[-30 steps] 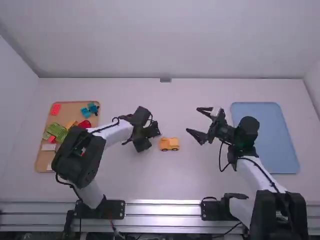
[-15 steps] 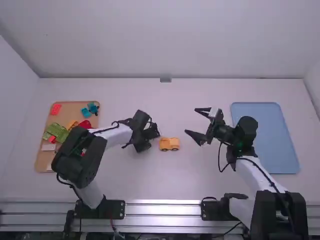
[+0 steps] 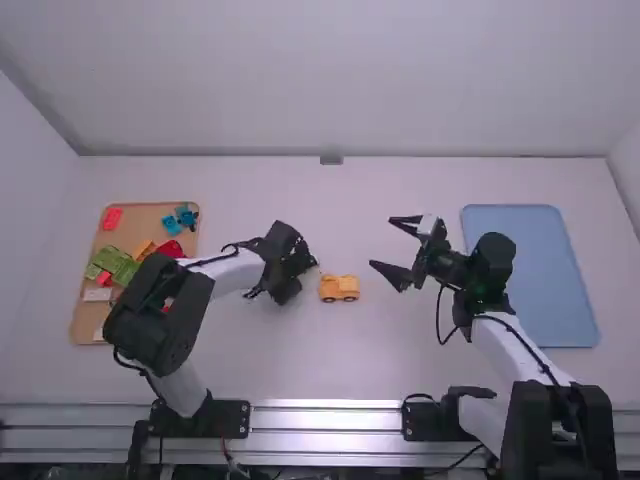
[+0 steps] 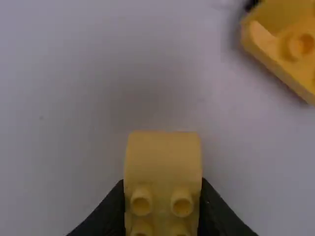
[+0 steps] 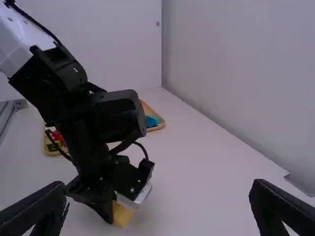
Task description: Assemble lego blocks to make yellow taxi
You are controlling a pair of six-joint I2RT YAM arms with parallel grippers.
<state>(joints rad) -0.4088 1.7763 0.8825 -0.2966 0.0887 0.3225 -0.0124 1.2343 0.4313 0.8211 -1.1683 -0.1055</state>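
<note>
Well inside table (image 3: 320, 365) edges sits the yellow car (image 3: 338, 288).

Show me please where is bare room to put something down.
Bare: beyond the left gripper and right gripper, to the back wall; between the yellow block vehicle and silver metal rail; the flat blue tray. Crowded: the brown tray with coloured blocks.

I can't read any words or numbers here.
</note>
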